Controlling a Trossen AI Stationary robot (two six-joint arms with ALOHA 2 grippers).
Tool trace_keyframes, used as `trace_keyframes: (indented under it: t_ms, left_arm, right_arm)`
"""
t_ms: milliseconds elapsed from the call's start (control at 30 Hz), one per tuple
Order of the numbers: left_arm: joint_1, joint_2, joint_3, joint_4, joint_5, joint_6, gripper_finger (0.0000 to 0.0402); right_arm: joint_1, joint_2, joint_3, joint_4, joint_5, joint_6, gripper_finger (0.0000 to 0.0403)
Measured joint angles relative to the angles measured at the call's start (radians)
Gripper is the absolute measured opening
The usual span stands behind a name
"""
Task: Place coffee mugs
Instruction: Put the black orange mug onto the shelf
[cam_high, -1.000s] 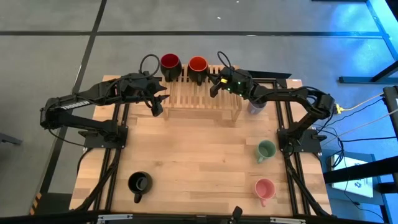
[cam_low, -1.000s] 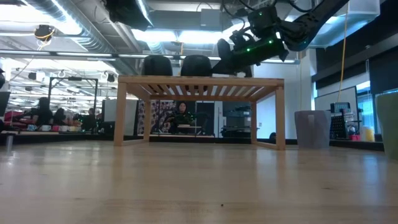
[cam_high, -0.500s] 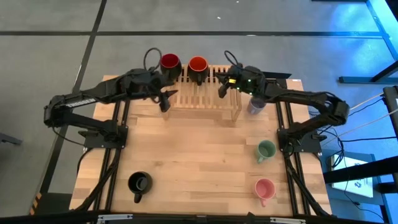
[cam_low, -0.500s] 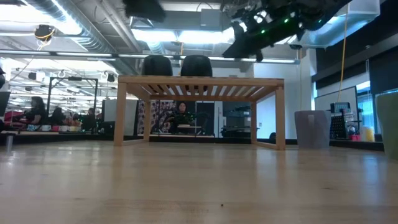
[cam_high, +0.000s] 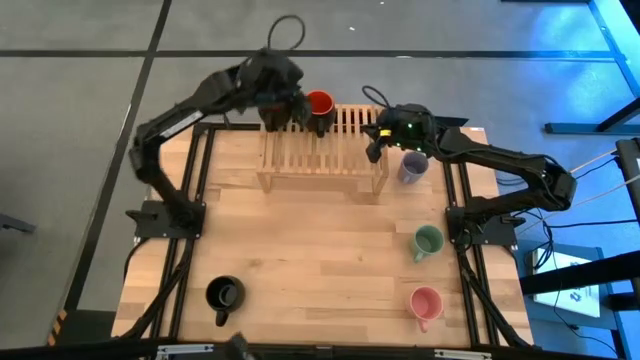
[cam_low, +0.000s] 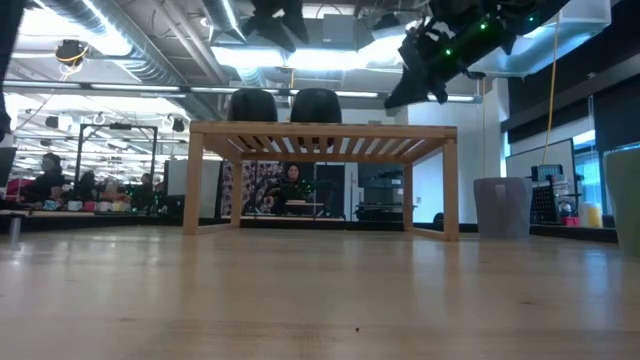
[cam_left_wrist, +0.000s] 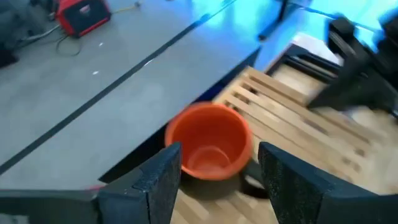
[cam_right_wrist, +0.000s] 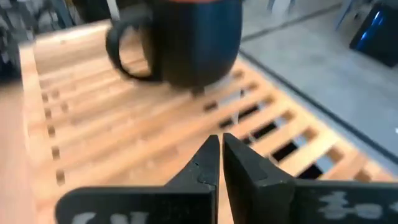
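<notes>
Wooden table (cam_high: 320, 270), slatted rack (cam_high: 322, 165), six mugs (cam_high: 427, 243)

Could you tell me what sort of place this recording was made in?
Probably a large open lab or workshop: the low view shows exposed ceiling ducts, people seated at distant benches, and the high view a wooden table on a grey concrete floor.

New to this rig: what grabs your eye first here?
The slatted wooden rack at the table's far edge, with a red and a red-orange ceramic mug on its back. The left end effector, jaws open, hangs over the rack's back-left corner, beside the red-orange mug. Four more mugs sit on the table: lavender-blue, green, pink, black.
</notes>
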Motion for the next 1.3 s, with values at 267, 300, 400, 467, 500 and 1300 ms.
trace_keyframes:
  t_ms: [267, 300, 400, 467, 500, 1300]
  left_arm:
    - [0.071, 0.219, 0.322, -0.168, 0.035, -0.097, 0.0207]
    - [0.074, 0.233, 0.33, -0.168, 0.044, -0.105, 0.0207]
    - [0.077, 0.266, 0.333, -0.172, 0.071, -0.115, 0.0206]
    - [0.078, 0.287, 0.333, -0.189, 0.081, -0.115, 0.0206]
    - [0.08, 0.295, 0.333, -0.2, 0.08, -0.115, 0.0206]
    - [0.115, 0.313, 0.241, -0.2, 0.055, -0.089, 0.0206]
  right_arm:
    - [0.0, 0.007, -0.002, -0.109, -0.026, -0.028, 0.001]
    - [0.0, 0.007, -0.002, -0.107, -0.026, -0.032, 0.001]
    - [0.0, 0.007, -0.001, -0.099, -0.026, -0.047, 0.001]
    - [0.0, 0.007, -0.001, -0.102, -0.026, -0.047, 0.001]
    - [0.0, 0.007, -0.001, -0.104, -0.026, -0.047, 0.001]
    - [0.0, 0.007, -0.001, -0.115, -0.026, -0.05, 0.001]
